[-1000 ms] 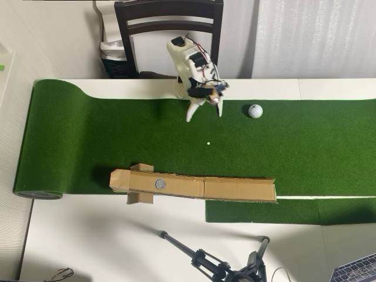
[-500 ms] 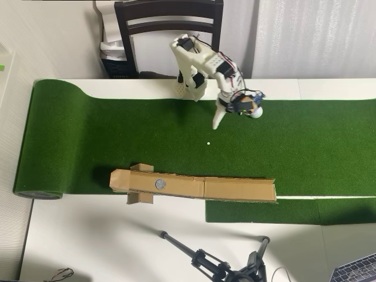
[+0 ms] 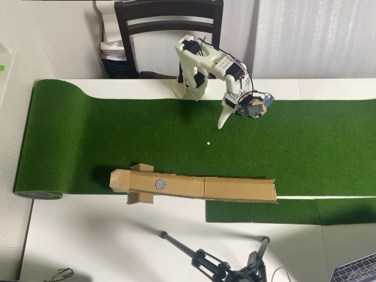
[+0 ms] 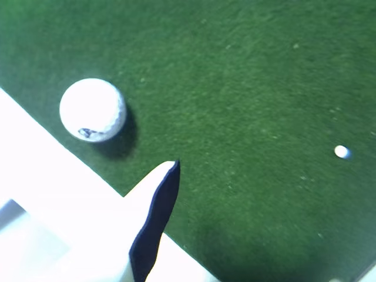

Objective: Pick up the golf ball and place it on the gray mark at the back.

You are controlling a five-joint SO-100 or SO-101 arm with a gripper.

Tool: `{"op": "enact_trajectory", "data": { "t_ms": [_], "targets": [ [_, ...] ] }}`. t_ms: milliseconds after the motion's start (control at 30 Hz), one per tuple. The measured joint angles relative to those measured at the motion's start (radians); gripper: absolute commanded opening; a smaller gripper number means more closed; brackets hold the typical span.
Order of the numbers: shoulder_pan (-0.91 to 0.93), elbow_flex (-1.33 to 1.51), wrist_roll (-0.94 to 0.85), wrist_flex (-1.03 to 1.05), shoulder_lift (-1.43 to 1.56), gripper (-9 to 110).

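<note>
We are in the approach step: our gripper [image 3: 230, 117] hangs open just beside the golf ball [image 4: 93, 110], which rests untouched on the green mat [image 4: 247, 76]. Next we judge the fingers must straddle the ball and close.

In the overhead view the arm hides the ball [image 4: 93, 110]. The wrist view cuts off the tool [image 4: 154, 226] below; its second finger is unseen.

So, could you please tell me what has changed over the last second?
The white two-finger gripper swung rightward in the overhead view, from mid-turf to over the small white dimpled golf ball, which now lies ungrasped beside one finger on the turf. The ball, the tiny white dot and the brown cardboard strip with its round gray mark stayed put.
</note>
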Motion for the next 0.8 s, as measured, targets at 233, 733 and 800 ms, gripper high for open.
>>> {"op": "enact_trajectory", "data": {
  "t_ms": [233, 733, 800],
  "targets": [
    [-0.126, -0.017, 0.091, 0.003, -0.018, 60],
    [-0.374, -0.055, 0.324, -0.015, -0.175, 60],
    [-0.399, -0.1, 0.328, -0.02, -0.216, 60]
  ]
}}
